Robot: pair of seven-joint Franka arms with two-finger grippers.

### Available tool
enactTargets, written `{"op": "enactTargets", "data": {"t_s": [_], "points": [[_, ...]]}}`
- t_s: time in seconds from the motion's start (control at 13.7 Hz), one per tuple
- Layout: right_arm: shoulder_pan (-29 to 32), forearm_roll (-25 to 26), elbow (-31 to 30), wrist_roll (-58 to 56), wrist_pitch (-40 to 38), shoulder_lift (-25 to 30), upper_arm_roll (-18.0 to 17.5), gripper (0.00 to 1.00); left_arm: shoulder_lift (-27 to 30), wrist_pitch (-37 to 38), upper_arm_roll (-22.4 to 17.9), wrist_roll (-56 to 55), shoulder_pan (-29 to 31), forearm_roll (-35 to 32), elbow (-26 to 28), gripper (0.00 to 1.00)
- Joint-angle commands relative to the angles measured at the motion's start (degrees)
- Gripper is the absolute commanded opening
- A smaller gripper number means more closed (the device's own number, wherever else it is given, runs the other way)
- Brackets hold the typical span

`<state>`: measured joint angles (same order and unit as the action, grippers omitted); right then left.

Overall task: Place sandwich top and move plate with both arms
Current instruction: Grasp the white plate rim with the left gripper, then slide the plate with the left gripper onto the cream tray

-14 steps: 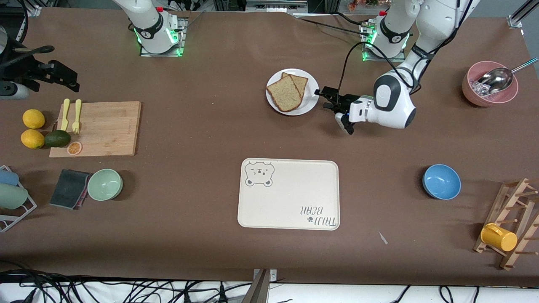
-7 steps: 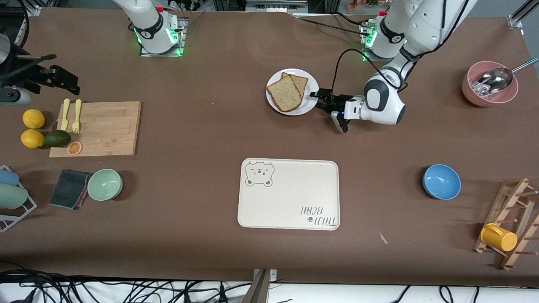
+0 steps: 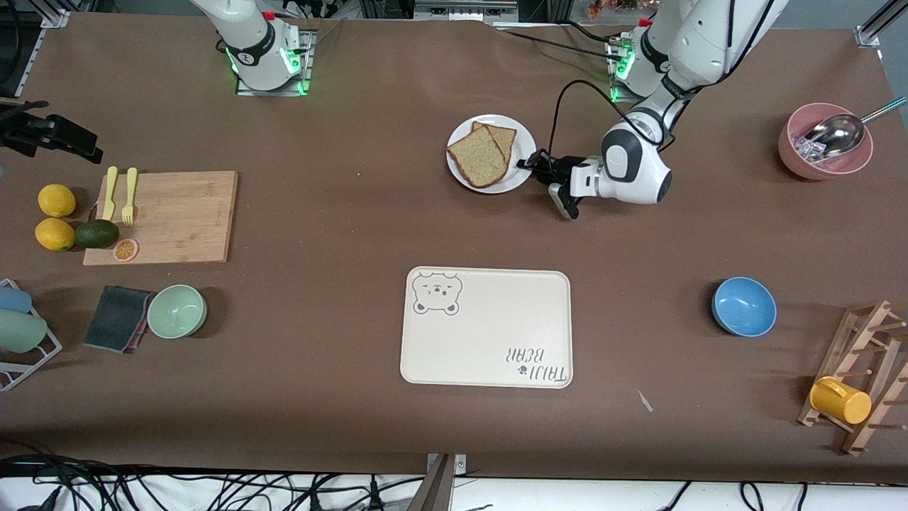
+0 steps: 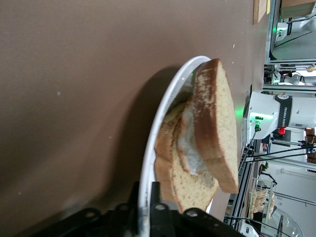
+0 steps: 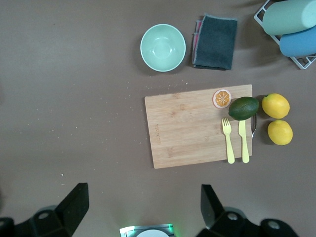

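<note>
Looked like a robotics lab staged as a kitchen: brown-covered worktop bolted with two green-lit arm bases, loose cables trailing along the edge, metal framing at the corners. Carried kitchen props: cutting board, lemons, bowls, mug rack.

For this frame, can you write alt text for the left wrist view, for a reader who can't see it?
Seen edge-on, the white plate carries the sandwich top lying on a second bread slice, and the left gripper straddles its rim, one finger on each side. Bare brown table fills the left, lab equipment the right.
</note>
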<state>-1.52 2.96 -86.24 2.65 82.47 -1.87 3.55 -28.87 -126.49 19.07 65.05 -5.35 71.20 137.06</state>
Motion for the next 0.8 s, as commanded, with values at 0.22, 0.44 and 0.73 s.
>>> {"op": "enactTargets", "data": {"t_s": [0.22,0.44,0.73], "points": [[-0.24,-0.32,0.11,0.42,-0.38,0.11,-0.56,1.00,0.39,0.19,0.18,0.96,1.03,3.77,-0.21,0.00],[-0.41,-0.15,0.11,0.25,-1.17,0.64,-0.91,1.00,0.83,3.17,0.18,-3.69,2.44,4.56,-2.31,0.00],[-0.33,0.03,-0.15,0.25,-2.84,0.64,-0.65,1.00,1.10,7.48,0.18,-6.95,5.08,4.65,-6.88,0.00]]}}
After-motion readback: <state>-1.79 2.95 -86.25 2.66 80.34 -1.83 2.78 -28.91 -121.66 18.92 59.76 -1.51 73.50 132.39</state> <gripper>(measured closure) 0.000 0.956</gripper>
